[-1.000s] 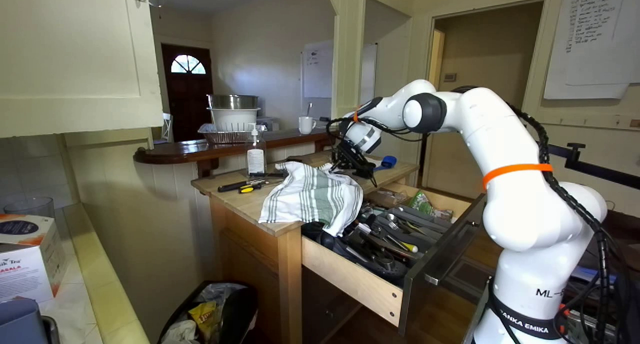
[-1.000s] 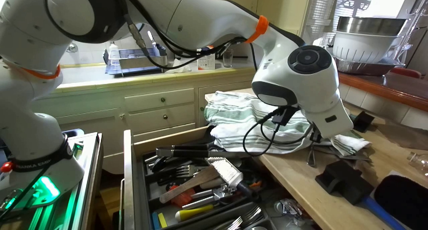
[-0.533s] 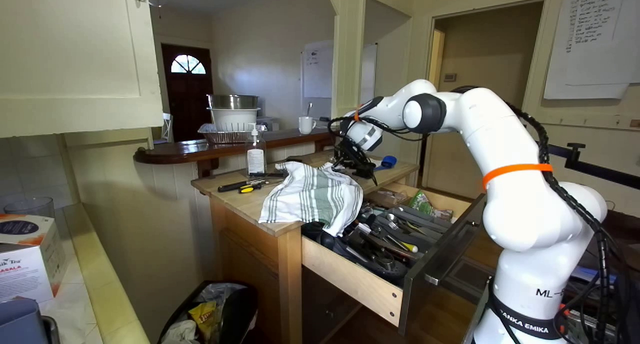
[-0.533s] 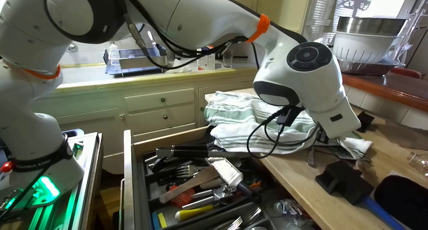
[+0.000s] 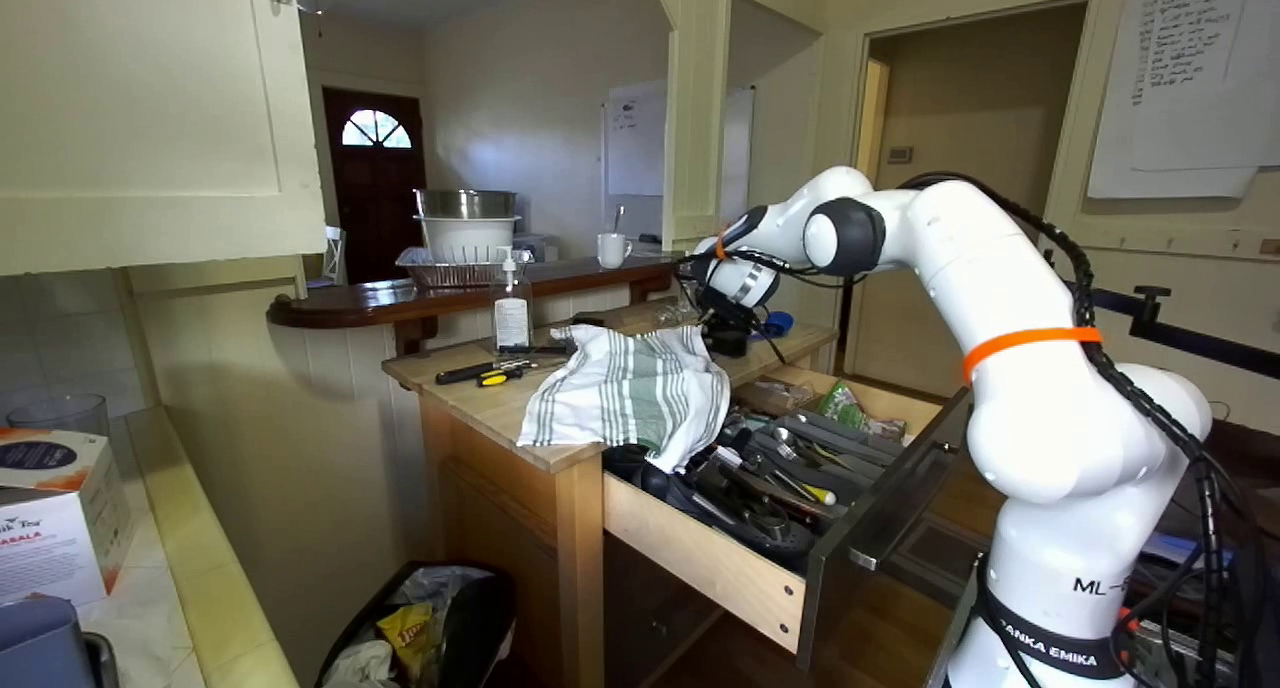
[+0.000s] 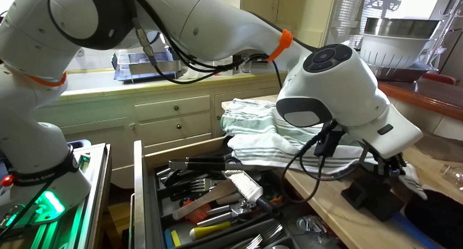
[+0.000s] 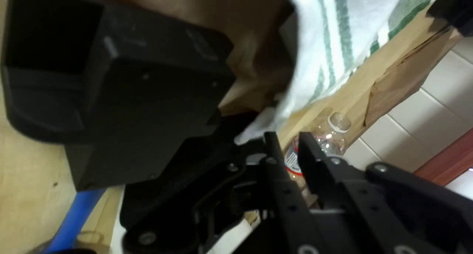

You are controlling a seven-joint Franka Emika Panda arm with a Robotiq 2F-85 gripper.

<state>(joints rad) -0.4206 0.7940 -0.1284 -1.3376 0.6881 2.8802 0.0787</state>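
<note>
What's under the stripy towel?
The stripy towel lies on the wooden counter, with part dangling over the open drawer. Anything else underneath is covered, so I can't tell.

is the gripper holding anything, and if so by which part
Nothing is held: the gripper stands slightly open, the striped dish towel outside its jaws.

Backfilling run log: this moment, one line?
gripper: slightly open, nothing held | beside it: striped towel, contact unclear | nearby: black block, bottle | drawer: open

A white mug (image 5: 612, 251) stands on the glossy brown ledge (image 5: 565, 279).
</note>
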